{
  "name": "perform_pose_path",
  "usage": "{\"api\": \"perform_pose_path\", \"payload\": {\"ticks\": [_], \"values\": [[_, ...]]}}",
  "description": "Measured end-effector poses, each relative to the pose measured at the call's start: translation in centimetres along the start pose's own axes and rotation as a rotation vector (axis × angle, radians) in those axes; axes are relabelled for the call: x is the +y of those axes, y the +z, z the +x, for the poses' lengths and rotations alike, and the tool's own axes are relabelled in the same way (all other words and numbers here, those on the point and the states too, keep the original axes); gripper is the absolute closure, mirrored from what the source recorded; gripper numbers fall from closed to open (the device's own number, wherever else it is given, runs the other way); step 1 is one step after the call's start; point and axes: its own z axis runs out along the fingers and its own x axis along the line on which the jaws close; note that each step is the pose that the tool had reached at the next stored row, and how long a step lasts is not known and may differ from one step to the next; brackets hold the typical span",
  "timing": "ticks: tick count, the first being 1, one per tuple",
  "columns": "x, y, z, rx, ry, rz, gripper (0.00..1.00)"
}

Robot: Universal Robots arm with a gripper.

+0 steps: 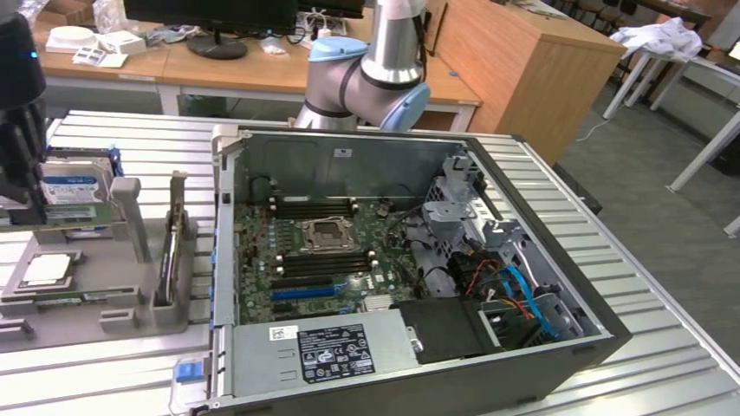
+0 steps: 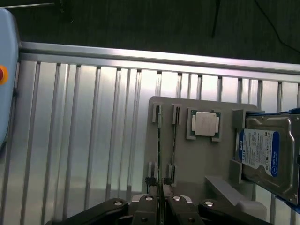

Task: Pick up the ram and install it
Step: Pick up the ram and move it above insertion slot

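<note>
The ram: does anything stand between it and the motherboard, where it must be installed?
Yes. The ram is held in the gripper above the gray holder outside the open computer case, on the exterior view's left. The case's side wall rises between the ram and the motherboard. The case is open on top; nothing visible covers the board.

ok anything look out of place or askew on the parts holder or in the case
Nothing stands out: the ram is held in the gripper above the grey holder, the processor chip lies flat in its recess, the hard drive sits in its cradle, and the open computer case shows no loose parts.
</note>
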Motion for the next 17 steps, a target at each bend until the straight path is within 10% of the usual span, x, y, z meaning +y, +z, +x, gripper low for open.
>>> {"api": "perform_pose_path", "payload": {"ticks": [17], "values": [[-7.25, -0.34, 0.3, 0.0, 0.0, -0.0001, 0.86]]}}
